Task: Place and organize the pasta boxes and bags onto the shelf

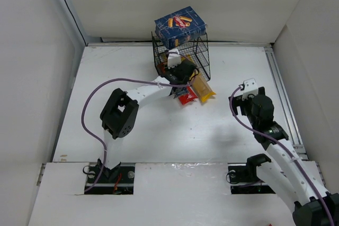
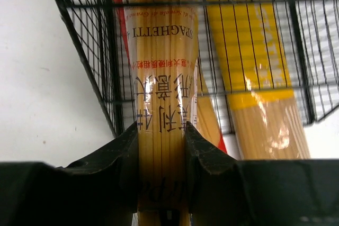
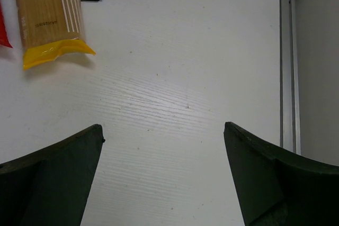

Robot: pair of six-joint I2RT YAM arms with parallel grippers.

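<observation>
Orange-tan bag (image 2: 161, 78) in L end effector (image 2: 161, 133), front inside shelf (image 2: 106, 51).

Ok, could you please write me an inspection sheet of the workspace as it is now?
Surface: white table, no spills seen.
Job's things: blue pasta box lies askew on top of the black wire shelf; yellow packet and red packet reach into the shelf, near ends out on the table; orange-tan packet points into the shelf.
Clutter: nothing seen.
End effectors: left end effector shut on the orange-tan packet; right end effector open, holding nothing.
Cables: purple cable along each arm, the left one looping wide.
Surroundings: white walls; metal rail at the right edge.
</observation>
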